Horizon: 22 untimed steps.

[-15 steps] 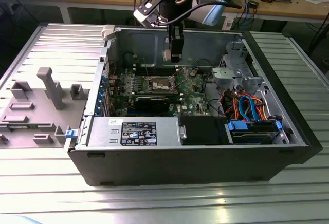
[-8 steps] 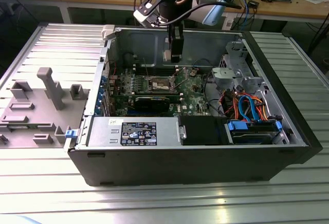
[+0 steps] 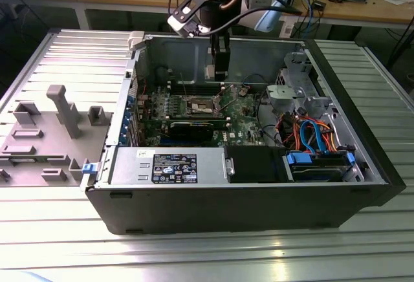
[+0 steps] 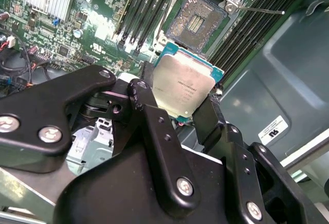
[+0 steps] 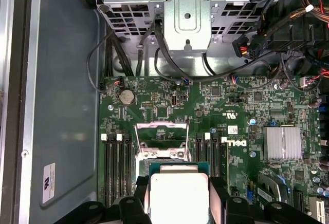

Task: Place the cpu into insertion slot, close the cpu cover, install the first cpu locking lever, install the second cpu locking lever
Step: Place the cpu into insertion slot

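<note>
I've got the tool (image 4: 180, 103) clenched on the cpu (image 4: 182, 82), its fingers (image 4: 149, 106) pinching two opposite edges. The chip hangs above the motherboard (image 5: 247, 106), near the slot (image 4: 198, 21) and clear of it. The slot lies bare, cover (image 5: 161, 131) swung up, inside the open case (image 3: 259, 204) on the desk (image 3: 194, 256).

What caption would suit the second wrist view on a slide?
The gripper holds the cpu short of the empty insertion slot.
</note>
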### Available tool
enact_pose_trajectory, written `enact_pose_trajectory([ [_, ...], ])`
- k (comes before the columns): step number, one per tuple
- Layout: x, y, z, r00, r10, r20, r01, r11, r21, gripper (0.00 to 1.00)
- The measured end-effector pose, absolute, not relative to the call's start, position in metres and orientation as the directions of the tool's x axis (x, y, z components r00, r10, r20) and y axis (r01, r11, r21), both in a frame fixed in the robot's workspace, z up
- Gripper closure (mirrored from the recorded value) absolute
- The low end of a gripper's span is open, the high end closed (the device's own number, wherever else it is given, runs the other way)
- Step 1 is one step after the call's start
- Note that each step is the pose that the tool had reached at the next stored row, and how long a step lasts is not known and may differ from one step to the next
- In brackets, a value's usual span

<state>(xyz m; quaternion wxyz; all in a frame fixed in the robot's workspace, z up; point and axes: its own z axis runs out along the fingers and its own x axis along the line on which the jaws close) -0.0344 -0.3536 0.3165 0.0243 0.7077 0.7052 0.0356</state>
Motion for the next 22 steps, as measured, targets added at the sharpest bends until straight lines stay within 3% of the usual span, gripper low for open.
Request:
enact_pose_trajectory([
  [7, -0.0343, -0.3536, 0.3123, 0.006, 1.0, 0.016, 0.999, -0.007, 0.044, 0.45],
  [22, -0.0343, -0.3536, 0.308, 0.006, 1.0, 0.016, 0.999, -0.007, 0.042, 0.45],
])
